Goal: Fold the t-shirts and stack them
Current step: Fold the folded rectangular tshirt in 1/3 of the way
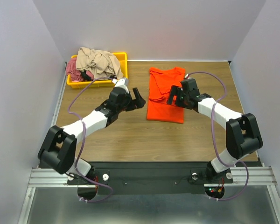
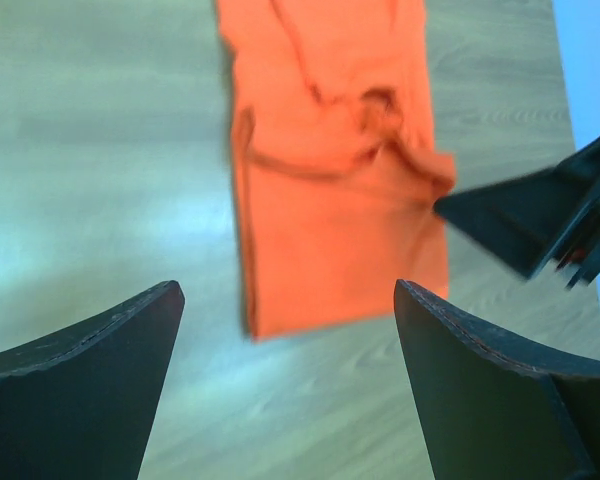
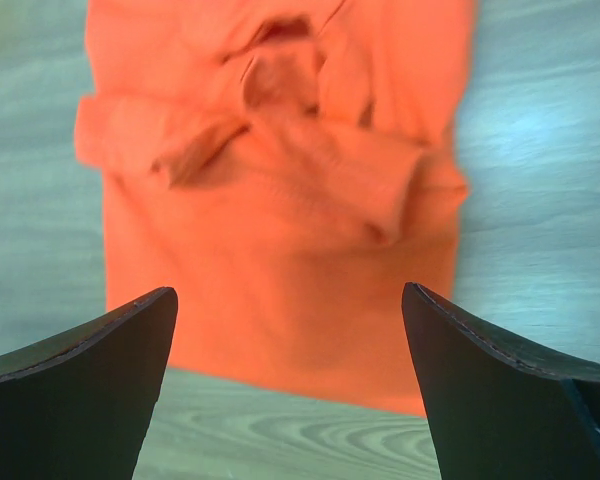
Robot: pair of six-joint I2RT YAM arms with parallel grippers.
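An orange-red t-shirt (image 1: 164,109) lies on the wooden table as a long narrow fold, sleeves bunched on top. My left gripper (image 1: 139,99) hovers open just left of it, fingers wide apart with only bare table between them (image 2: 288,290). My right gripper (image 1: 175,97) hangs open over the shirt's right side, nothing between its fingers (image 3: 290,295). The shirt (image 2: 330,170) fills the upper middle of the left wrist view, and its near hem (image 3: 280,340) crosses the right wrist view. A beige t-shirt (image 1: 98,60) and a dusty-pink one (image 1: 73,69) lie crumpled in the tray.
The yellow plastic tray (image 1: 91,85) stands at the back left of the table. White walls close in on three sides. The right gripper's dark fingers (image 2: 540,225) show at the right edge of the left wrist view.
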